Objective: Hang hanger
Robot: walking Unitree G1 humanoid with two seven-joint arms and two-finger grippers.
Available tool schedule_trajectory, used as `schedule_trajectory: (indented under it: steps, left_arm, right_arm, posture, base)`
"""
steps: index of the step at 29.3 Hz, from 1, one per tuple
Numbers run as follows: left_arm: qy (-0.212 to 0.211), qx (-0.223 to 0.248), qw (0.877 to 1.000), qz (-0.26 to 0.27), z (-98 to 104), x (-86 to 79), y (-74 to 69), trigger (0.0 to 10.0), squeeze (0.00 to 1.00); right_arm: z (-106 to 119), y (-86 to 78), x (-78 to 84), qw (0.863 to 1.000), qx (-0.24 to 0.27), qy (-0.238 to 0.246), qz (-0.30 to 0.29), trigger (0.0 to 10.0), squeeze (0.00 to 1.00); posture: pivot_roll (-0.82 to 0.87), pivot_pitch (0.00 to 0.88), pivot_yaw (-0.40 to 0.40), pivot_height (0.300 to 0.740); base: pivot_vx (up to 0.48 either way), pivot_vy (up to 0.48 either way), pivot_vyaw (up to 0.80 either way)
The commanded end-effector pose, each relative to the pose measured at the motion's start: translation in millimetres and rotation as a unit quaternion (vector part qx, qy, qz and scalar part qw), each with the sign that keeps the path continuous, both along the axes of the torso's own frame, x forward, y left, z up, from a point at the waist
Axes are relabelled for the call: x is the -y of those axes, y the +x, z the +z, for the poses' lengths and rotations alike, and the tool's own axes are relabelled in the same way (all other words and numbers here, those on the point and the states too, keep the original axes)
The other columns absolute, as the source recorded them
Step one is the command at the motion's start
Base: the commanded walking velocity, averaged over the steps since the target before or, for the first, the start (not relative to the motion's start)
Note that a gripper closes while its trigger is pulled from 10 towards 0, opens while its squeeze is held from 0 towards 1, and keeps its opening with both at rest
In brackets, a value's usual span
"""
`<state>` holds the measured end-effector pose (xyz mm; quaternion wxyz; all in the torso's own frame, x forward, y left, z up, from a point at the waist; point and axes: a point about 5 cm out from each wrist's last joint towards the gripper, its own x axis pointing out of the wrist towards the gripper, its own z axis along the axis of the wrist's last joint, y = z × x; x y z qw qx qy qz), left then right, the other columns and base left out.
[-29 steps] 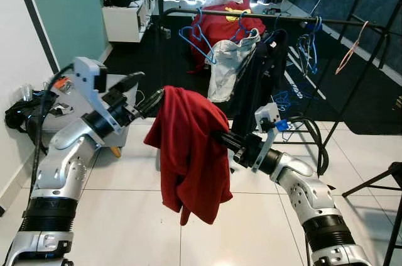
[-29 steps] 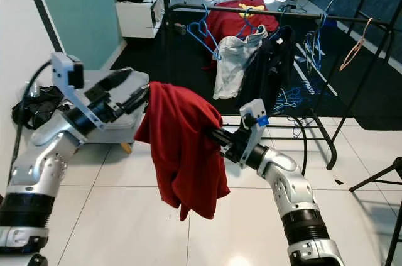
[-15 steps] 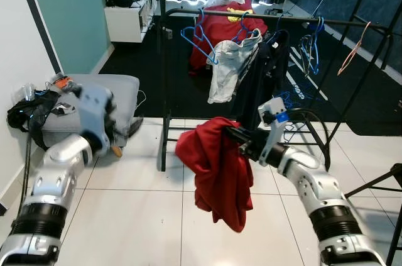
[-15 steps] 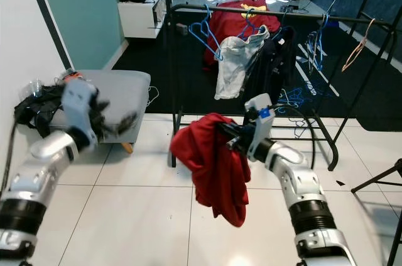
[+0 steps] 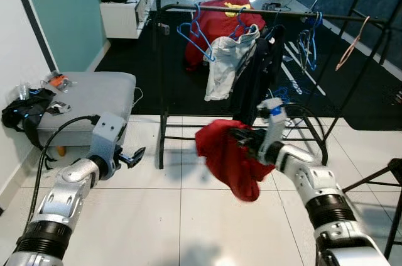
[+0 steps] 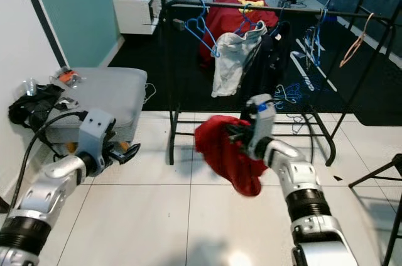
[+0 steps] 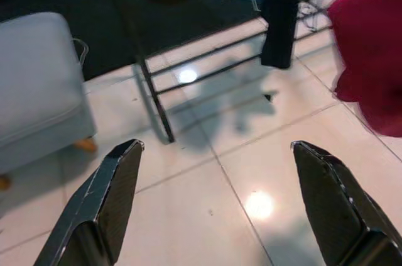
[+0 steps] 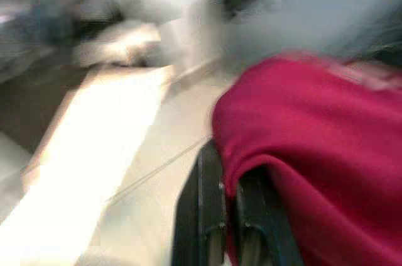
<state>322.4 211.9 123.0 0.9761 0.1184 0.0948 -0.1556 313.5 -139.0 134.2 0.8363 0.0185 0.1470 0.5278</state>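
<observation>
Here, right tool (image 6: 239,135) clamped on red garment (image 6: 227,156), left tool (image 7: 217,200) spread apart over bare tiles (image 5: 188,228).

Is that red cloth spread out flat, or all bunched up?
Bunched up. The red cloth hangs in a crumpled clump from the right gripper, whose fingers are shut on it, above the white tile floor.

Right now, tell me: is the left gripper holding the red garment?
No. The left gripper is open over bare floor; the red garment hangs from the right gripper.
</observation>
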Motion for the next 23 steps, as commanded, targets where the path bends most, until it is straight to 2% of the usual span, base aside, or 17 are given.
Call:
schedule_trajectory:
  steps: [1,2,5,7,9,10,13,14,15,16,17,18,19,20,21,22,23]
  left_arm:
    - [0.009,-0.012,1.0,0.015,-6.9,-6.8,-4.1,10.0,0.0]
    - [0.013,-0.013,1.0,0.02,-7.9,-9.6,-4.5,10.0,0.0]
    - [0.013,-0.013,1.0,0.02,-7.9,-9.6,-4.5,10.0,0.0]
    - [0.02,-0.015,0.999,0.026,-8.6,-12.0,-4.0,10.0,0.0]
    - [0.02,-0.015,0.999,0.026,-8.6,-12.0,-4.0,10.0,0.0]
    - [0.023,-0.016,0.999,0.028,-8.7,-12.4,-3.7,10.0,0.0]
    - [0.023,-0.016,0.999,0.028,-8.7,-12.4,-3.7,10.0,0.0]
    - [0.027,-0.015,0.999,0.031,-8.2,-12.4,-2.9,10.0,0.0]
    - [0.029,-0.01,0.999,0.033,-6.9,-11.3,-2.0,10.0,0.0]
    - [0.029,-0.01,0.999,0.033,-6.9,-11.3,-2.0,10.0,0.0]
    - [0.029,-0.007,0.999,0.034,-5.9,-10.0,-1.7,10.0,0.0]
    - [0.03,-0.004,0.999,0.034,-5.4,-8.8,-1.8,10.0,0.0]
    - [0.029,-0.003,0.999,0.033,-5.3,-7.9,-2.1,10.0,0.0]
    - [0.029,-0.003,0.999,0.033,-5.3,-7.9,-2.1,10.0,0.0]
    - [0.028,-0.003,0.999,0.032,-5.5,-7.2,-2.5,10.0,0.0]
    - [0.028,-0.003,0.999,0.032,-5.5,-7.2,-2.5,10.0,0.0]
    - [0.027,-0.003,0.999,0.031,-6.2,-5.8,-2.9,10.0,0.0]
  right_arm:
    - [-7.9,-23.6,-5.8,0.991,-0.044,-0.024,0.122,0.0,0.0]
    - [-17.1,-36.0,4.8,0.981,-0.075,-0.071,0.166,0.0,0.0]
    - [-17.1,-36.0,4.8,0.981,-0.075,-0.071,0.166,0.0,0.0]
    - [-32.6,-42.8,36.3,0.962,-0.121,-0.175,0.169,0.0,0.0]
    - [-32.6,-42.8,36.3,0.962,-0.121,-0.175,0.169,0.0,0.0]
    - [-36.8,-42.7,47.6,0.956,-0.133,-0.207,0.158,0.0,0.0]
    - [-36.8,-42.7,47.6,0.956,-0.133,-0.207,0.158,0.0,0.0]
    - [-43.0,-36.1,65.3,0.949,-0.125,-0.264,0.122,0.0,0.0]
    - [-47.3,-23.0,82.1,0.937,-0.084,-0.334,0.065,0.0,0.0]
    - [-47.3,-23.0,82.1,0.937,-0.084,-0.334,0.065,0.0,0.0]
    - [-47.9,-11.8,93.2,0.92,-0.037,-0.39,0.018,0.0,0.0]
    - [-43.4,0.5,97.2,0.907,0.021,-0.42,-0.029,0.0,0.0]
    - [-37.1,9.3,95.4,0.9,0.071,-0.426,-0.058,0.0,0.0]
    - [-37.1,9.3,95.4,0.9,0.071,-0.426,-0.058,0.0,0.0]
    - [-30.7,14.4,89.2,0.9,0.113,-0.415,-0.066,0.0,0.0]
    - [-30.7,14.4,89.2,0.9,0.113,-0.415,-0.066,0.0,0.0]
    - [-25.1,13.5,78.0,0.911,0.14,-0.386,-0.045,0.0,0.0]
  posture:
    - [-0.07,0.009,-0.053,0.74]
    - [-0.07,0.01,-0.051,0.74]
    - [-0.07,0.01,-0.051,0.74]
    - [-0.08,0.01,-0.048,0.74]
    - [-0.08,0.01,-0.048,0.74]
    - [-0.08,0.01,-0.048,0.74]
    - [-0.08,0.01,-0.048,0.74]
    - [-0.08,0.012,-0.047,0.74]
    - [-0.08,0.012,-0.05,0.74]
    - [-0.08,0.012,-0.05,0.74]
    - [-0.08,0.012,-0.05,0.74]
    - [-0.08,0.012,-0.05,0.74]
    - [-0.08,0.011,-0.049,0.74]
    - [-0.08,0.011,-0.049,0.74]
    - [-0.08,0.011,-0.049,0.74]
    - [-0.08,0.011,-0.049,0.74]
    - [-0.08,0.01,-0.048,0.74]
  base:
    - [0.0,0.0,0.0]
    - [0.0,0.0,0.0]
    - [0.0,0.0,0.0]
    - [0.0,0.0,0.0]
    - [0.0,0.0,0.0]
    - [0.0,0.0,0.0]
    - [0.0,0.0,0.0]
    - [0.0,0.0,0.0]
    - [0.0,0.0,0.0]
    - [0.0,0.0,0.0]
    - [0.0,0.0,0.0]
    - [0.0,0.0,0.0]
    - [0.0,0.0,0.0]
    - [0.0,0.0,0.0]
    - [0.0,0.0,0.0]
    - [0.0,0.0,0.0]
    - [0.0,0.0,0.0]
